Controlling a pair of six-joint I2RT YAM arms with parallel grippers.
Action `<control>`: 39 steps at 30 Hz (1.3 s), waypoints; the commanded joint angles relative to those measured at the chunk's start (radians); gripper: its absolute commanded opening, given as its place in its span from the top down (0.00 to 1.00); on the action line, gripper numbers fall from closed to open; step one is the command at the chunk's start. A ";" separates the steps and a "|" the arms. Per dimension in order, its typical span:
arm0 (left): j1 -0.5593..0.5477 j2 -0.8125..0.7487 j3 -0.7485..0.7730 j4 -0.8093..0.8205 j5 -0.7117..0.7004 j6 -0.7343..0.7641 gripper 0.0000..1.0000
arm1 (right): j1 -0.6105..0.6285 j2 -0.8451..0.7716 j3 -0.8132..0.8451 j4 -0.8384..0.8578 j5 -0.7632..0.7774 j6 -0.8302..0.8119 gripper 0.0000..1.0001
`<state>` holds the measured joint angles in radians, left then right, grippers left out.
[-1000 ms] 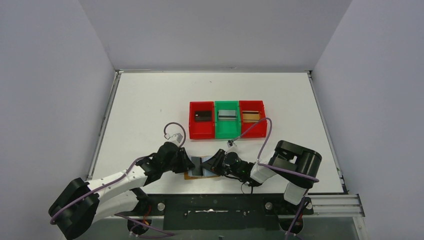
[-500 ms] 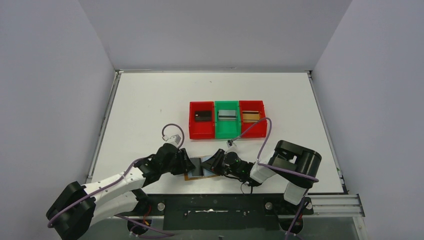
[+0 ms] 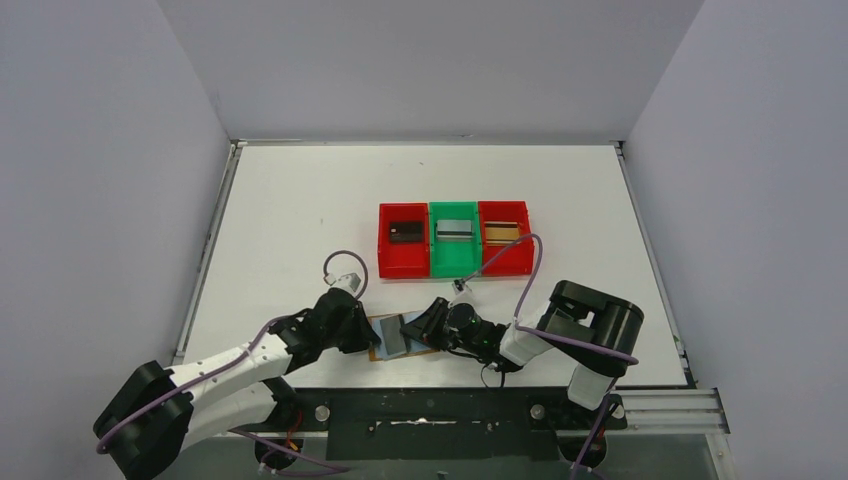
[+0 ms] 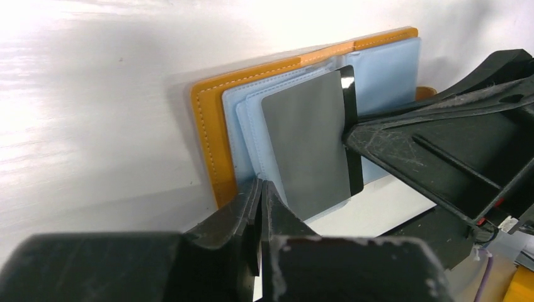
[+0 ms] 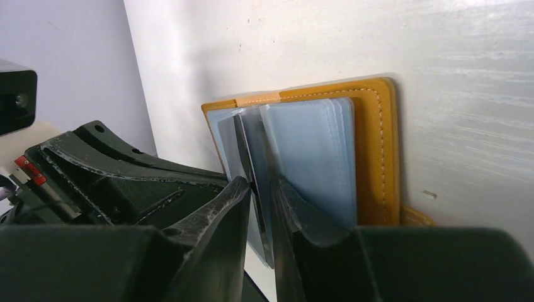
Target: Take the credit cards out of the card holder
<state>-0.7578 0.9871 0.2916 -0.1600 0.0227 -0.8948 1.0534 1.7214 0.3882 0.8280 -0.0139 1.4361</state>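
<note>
The card holder [image 3: 379,351] lies open near the front edge, tan outside [image 4: 208,126] with pale blue pockets. A silver-grey card [image 4: 305,145] with a black stripe sticks partly out of a pocket. My left gripper [image 4: 259,186] is shut, pinching the lower edge of a pale blue pocket at the holder's left side [image 3: 366,332]. My right gripper [image 5: 261,189] is closing on the card's edge, from the holder's right [image 3: 426,325]. In the right wrist view the card holder [image 5: 378,151] fills the middle. A black card [image 3: 404,232], a silver card [image 3: 456,230] and a gold card [image 3: 502,232] lie in the bins.
Three bins stand in a row behind the holder: a red bin [image 3: 403,264], a green bin [image 3: 455,266] and another red bin [image 3: 506,264]. The table's front edge runs just below the holder. Purple cables loop over both wrists.
My left gripper has shifted a little toward the table's front edge. The card now shows more of its grey face and lies flatter. The right arm has barely moved.
</note>
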 commanded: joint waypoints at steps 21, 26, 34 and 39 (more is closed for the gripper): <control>-0.007 0.018 0.006 0.015 -0.017 0.025 1.00 | 0.006 -0.071 -0.052 0.054 0.002 -0.058 0.93; -0.006 -0.001 0.038 -0.093 -0.082 0.024 1.00 | 0.007 -0.124 -0.057 -0.050 0.039 -0.066 0.93; -0.005 -0.043 0.096 -0.085 -0.039 0.039 1.00 | 0.003 -0.137 -0.017 -0.155 0.030 -0.130 0.90; -0.006 0.019 0.151 -0.128 -0.050 0.055 0.81 | 0.026 -0.115 0.030 -0.246 0.068 -0.129 0.88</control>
<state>-0.7616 0.9794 0.3698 -0.2699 -0.0177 -0.8684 1.0618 1.5929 0.3702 0.6651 0.0036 1.3422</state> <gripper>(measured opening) 0.151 0.104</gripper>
